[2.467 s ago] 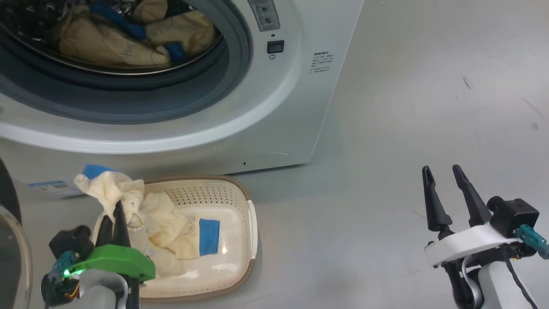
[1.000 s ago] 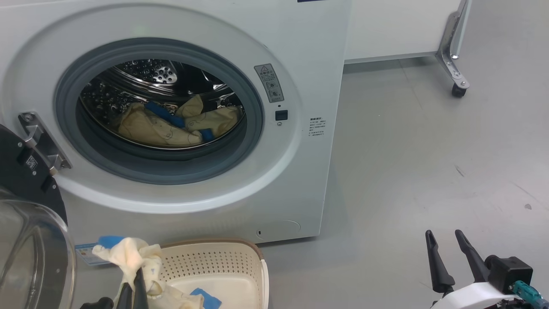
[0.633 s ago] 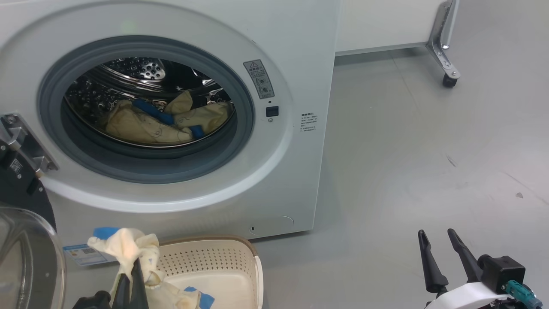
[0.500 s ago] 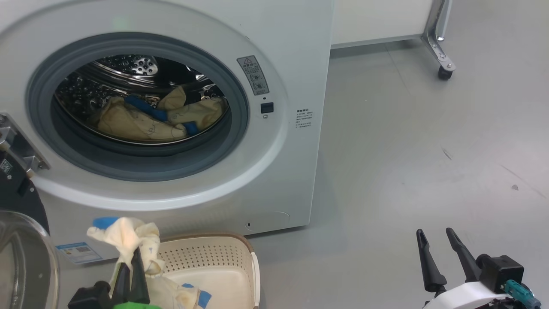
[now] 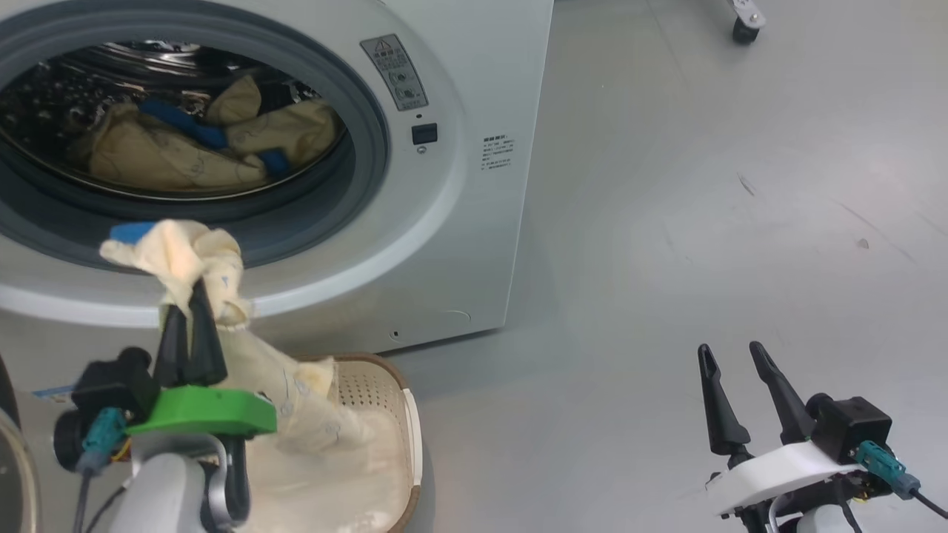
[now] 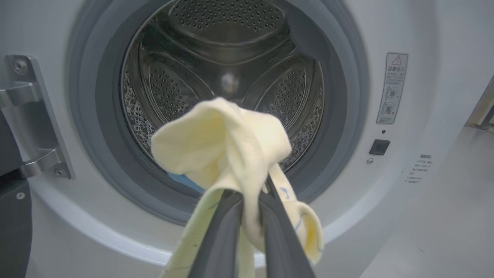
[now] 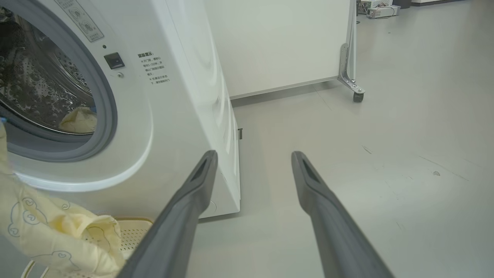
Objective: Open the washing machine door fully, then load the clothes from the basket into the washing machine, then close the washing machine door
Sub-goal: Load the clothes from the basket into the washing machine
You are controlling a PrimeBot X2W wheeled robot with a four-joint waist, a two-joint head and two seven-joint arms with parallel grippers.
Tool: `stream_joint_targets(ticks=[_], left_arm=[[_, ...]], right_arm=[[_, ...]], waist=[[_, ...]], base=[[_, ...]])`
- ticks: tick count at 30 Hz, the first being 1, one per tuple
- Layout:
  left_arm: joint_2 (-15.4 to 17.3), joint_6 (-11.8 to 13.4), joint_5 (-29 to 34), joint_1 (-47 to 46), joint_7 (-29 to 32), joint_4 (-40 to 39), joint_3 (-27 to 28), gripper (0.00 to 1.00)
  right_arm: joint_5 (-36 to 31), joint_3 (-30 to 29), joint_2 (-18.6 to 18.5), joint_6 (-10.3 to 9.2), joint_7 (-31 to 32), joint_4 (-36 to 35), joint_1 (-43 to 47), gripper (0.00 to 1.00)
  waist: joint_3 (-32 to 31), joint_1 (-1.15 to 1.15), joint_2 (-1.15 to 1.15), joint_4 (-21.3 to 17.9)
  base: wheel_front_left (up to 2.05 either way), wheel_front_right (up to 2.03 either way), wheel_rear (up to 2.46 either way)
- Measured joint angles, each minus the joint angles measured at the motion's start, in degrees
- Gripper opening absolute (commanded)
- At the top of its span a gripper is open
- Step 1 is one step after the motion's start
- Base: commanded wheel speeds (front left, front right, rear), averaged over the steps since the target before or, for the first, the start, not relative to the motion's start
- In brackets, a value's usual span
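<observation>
Hanging clothes (image 5: 178, 252) pinched by left end effector (image 5: 187, 296)
Long axis slants from bunched top down into basket (image 5: 409, 437); right end effector (image 5: 729, 354) wide.

The left tool (image 5: 187, 297) has two long, dark, tapering fingers (image 5: 171, 348) set in a bright green plate (image 5: 200, 414). Beside the plate is a black camera block (image 5: 111, 383) with a teal plug (image 5: 104, 435) and a grey cable (image 5: 79, 503), all mounted on a pale, rounded forearm (image 5: 159, 496). The right tool (image 5: 729, 346) has the same dark fingers, each hollowed near its tip, on a white plate (image 5: 770, 466). It has its own black box (image 5: 852, 427), a teal connector (image 5: 879, 456) and a thin black lead (image 5: 929, 505).
</observation>
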Motion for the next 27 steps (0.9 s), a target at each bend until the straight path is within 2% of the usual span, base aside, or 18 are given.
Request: stream_joint_targets(ticks=[10,16,24,27], left_arm=[[4.0,0.0,2.2,-13.3,2.9,3.4,2.1,0.00],[7.6,0.2,3.5,-21.9,4.6,6.2,4.7,0.00],[12.8,0.2,5.5,-31.2,6.5,13.4,6.7,0.00],[13.7,0.2,6.3,-34.0,6.5,14.9,6.7,0.00]], right_arm=[[0.4,2.2,0.8,0.00,0.0,-0.9,-5.5,1.00],[1.0,4.1,1.1,0.00,0.0,-1.4,-8.9,1.00],[1.7,7.2,1.5,0.00,0.0,-1.3,-12.9,1.00],[1.9,7.9,1.6,0.00,0.0,-1.2,-13.8,1.00]], waist=[[7.7,0.00,0.00,-2.8],[12.6,0.01,0.00,-4.7],[18.6,0.01,0.00,-7.6],[20.5,0.01,0.00,-8.8]], base=[[0.00,0.00,0.00],[0.00,0.00,0.00],[0.00,0.00,0.00],[0.00,0.00,0.00]])
